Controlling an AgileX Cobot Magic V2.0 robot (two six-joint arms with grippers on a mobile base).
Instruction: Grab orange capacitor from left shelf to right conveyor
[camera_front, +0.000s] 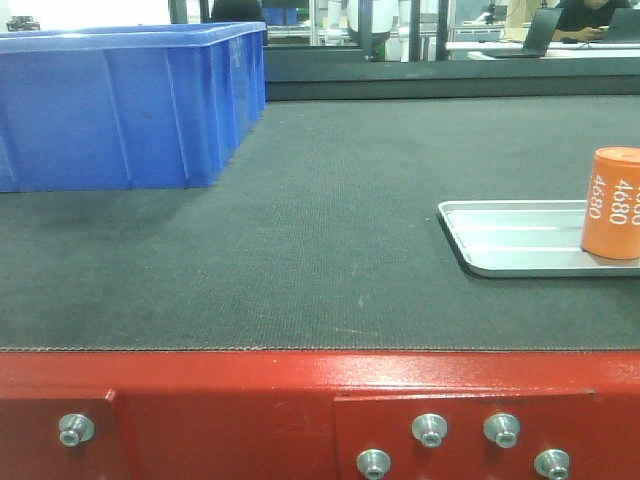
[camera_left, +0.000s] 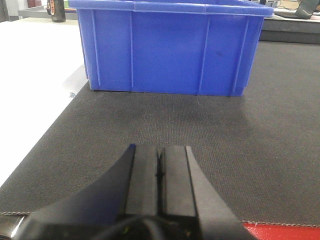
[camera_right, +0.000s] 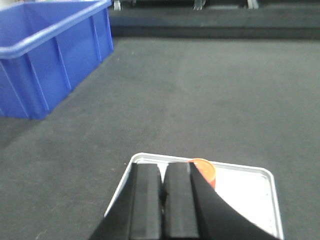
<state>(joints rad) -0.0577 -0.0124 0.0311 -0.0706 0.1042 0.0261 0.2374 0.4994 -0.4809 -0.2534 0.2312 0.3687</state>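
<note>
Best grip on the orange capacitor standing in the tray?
Probably take the capacitor by its curved side wall, about mid-height across the "4680" print, pads on opposite sides. It stands upright in the shallow tray, whose low rim leaves the wall exposed. Come from above or from the front; the right gripper, now shut, is just in front of it and must open first.

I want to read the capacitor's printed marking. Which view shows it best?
The front-facing view: the capacitor stands upright in the silver tray, side on, with white "4680" legible. The right wrist view shows only a sliver of its orange top behind the right end effector. The left wrist view misses it entirely.
</note>
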